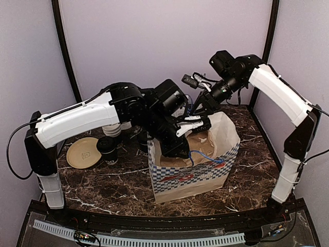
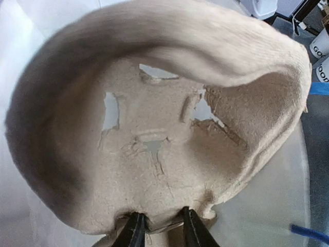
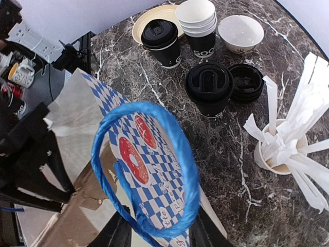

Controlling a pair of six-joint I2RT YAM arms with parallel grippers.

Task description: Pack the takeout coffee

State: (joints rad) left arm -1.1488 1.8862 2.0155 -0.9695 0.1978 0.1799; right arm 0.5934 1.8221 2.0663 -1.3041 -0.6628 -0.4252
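**A:** Where's the coffee?

**B:** On the table [image 3: 128,72], outside the bag [image 1: 195,180]. One capped cup [image 3: 162,43] stands upright right by the plate [image 1: 82,153]. Can't tell if they touch. A second capped cup [image 3: 209,87] is upright too, nearer the bag, just beside the pile of lids [image 3: 248,82]. Neither is held.

**A:** Left gripper?

**B:** In the top view the left arm reaches down into the bag's mouth. The left gripper [image 2: 163,229] has its fingers pinching the near rim of a pulp tray [image 2: 169,144]. The tray fills nearly the whole wrist cam, hollow side toward the lens, w/ torn holes in its floor.

**A:** And the right?

**B:** The right gripper [image 3: 162,234] is at the bag's far edge, above the checkered side. Only the lower bits of its fingers show, at the bottom of the wrist view and set apart. The blue handle [image 3: 144,107] loops up from btwn them. Can't tell whether they clamp the cord or it just sits there.

**A:** Anything else on the table?

**B:** A stack of open cups [image 3: 198,25] is next to the first capped cup, w/ a bowl [image 3: 240,32] beside that. A cup of straws [image 3: 282,149] stands apart from the rest. All upright.
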